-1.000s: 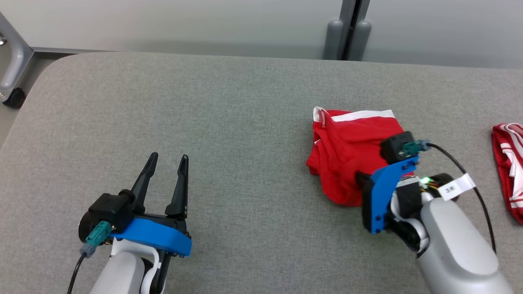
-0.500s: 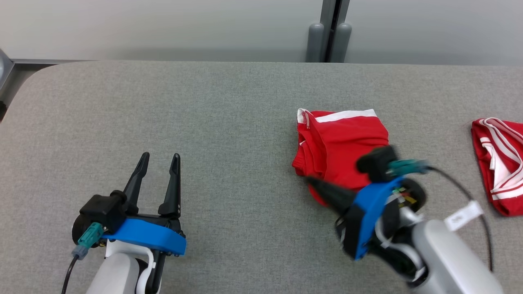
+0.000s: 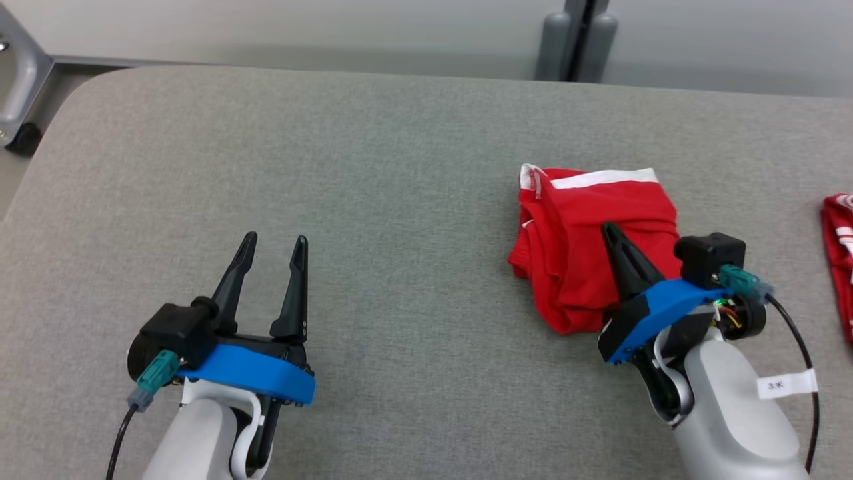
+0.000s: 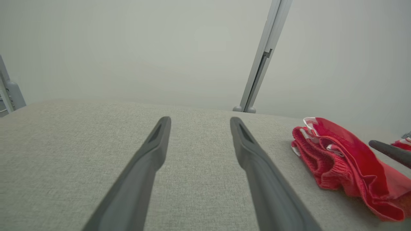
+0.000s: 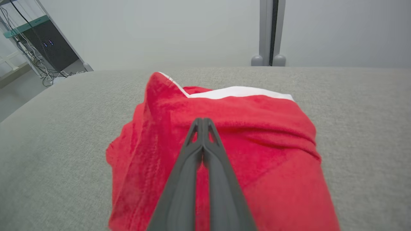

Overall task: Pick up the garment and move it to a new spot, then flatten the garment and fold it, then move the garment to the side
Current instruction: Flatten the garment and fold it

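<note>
A folded red garment (image 3: 586, 253) with a white band lies right of centre on the grey table (image 3: 400, 167). The right gripper (image 3: 612, 235) hangs over it, jaws clenched together on nothing. The left gripper (image 3: 275, 245), jaws spread, sits well apart.

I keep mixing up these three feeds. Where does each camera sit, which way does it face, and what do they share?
Head view: on the head, facing forward and down at the table; shows the open left pincer and the shut right pincer over the red garment.
Left wrist view: on the left wrist, facing along its spread fingers toward the wall; garment at right.
Right wrist view: on the right wrist, facing along its closed fingers over the garment.
Shared: all three show the garment.
</note>
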